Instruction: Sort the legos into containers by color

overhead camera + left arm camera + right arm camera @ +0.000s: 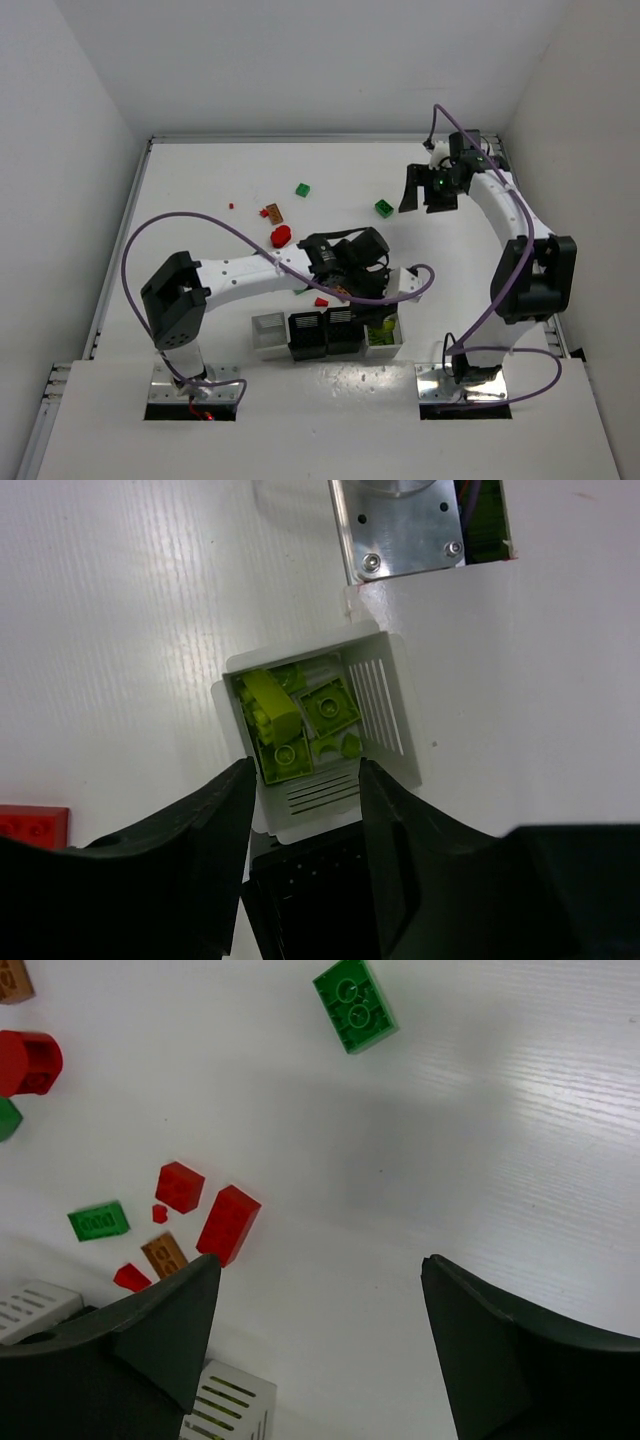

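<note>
Legos (228, 1222) in red, green and orange-brown lie loose on the table (200, 180) beyond the containers (270, 318); yellow-green bricks (275, 715) sit in the white bin (382, 705) at the right end of that row; the left gripper (305, 770) hovers directly above that bin, fingers parted and empty; the right gripper (320, 1265) hangs well beyond the row, near a dark green brick (355, 1005), jaws spread wide, holding nothing; the bricks look light, rigid and smooth, likely to slip if pinched at a corner, so two flat opposite sides seem the best hold.
</note>
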You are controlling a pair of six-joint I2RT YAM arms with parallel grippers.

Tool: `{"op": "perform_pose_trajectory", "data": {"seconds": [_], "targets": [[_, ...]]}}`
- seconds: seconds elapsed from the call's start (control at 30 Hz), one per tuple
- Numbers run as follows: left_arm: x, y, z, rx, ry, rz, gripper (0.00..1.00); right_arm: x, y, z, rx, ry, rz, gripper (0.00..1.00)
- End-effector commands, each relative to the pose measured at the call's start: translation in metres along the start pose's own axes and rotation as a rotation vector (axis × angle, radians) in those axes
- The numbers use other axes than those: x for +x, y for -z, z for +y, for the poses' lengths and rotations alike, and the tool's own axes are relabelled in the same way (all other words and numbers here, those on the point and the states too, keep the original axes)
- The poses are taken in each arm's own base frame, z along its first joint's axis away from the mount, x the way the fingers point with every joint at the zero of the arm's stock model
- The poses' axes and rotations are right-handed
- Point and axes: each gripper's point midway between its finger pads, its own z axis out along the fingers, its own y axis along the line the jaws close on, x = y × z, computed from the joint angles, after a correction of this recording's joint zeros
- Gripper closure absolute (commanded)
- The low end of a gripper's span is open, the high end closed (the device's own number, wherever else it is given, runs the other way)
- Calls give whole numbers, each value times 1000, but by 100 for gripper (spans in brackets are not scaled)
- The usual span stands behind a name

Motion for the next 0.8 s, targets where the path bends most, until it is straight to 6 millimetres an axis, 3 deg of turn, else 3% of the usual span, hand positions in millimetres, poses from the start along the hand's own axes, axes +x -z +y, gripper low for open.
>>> {"op": "perform_pose_trajectory", "data": {"seconds": [0.0, 0.07, 0.1, 0.17, 0.2, 0.23, 0.3, 0.33, 0.4, 0.47, 0.53, 0.57, 0.63, 0.67, 0.7, 0.77], "targets": [[-27, 21, 7, -57, -65, -62, 48, -24, 3, -1, 29, 85, -68, 20], [-39, 45, 31, -144, -10, -128, 48, -27, -1, 0, 4, 121, -63, 25], [-58, 67, 42, -209, -4, -206, 48, -32, 1, 1, 5, 136, -74, 26], [-60, 110, 86, -396, 189, -289, 46, -32, -8, 2, -1, 151, -56, 28], [-65, 132, 99, -460, 291, -345, 46, -36, -11, 3, 8, 187, -59, 28], [-51, 159, 125, -543, 368, -368, 44, -38, -13, 2, 8, 197, -58, 28], [-42, 193, 146, -614, 449, -408, 40, -44, -22, 4, 24, 258, -50, 25], [-27, 203, 155, -651, 513, -398, 34, -44, -27, 4, 28, 264, -46, 23], [1, 247, 177, -792, 588, -395, 22, -51, -32, 6, 34, 298, -50, 22], [37, 280, 192, -890, 676, -359, 16, -51, -46, 4, 35, 347, -23, 19], [59, 305, 204, -949, 734, -335, 11, -53, -54, 12, 21, 427, -10, 18], [85, 323, 208, -985, 807, -315, 10, -51, -64, 12, 15, 451, 8, 16], [108, 333, 214, -976, 876, -309, 9, -48, -76, 15, 32, 517, 36, 14], [128, 349, 217, -1000, 936, -320, 9, -49, -81, 12, 64, 524, 44, 13], [136, 350, 216, -974, 974, -331, 9, -43, -93, 10, 71, 528, 68, 13], [151, 356, 218, -955, 1020, -343, 9, -49, -98, 0, 120, 552, 66, 13]]}}
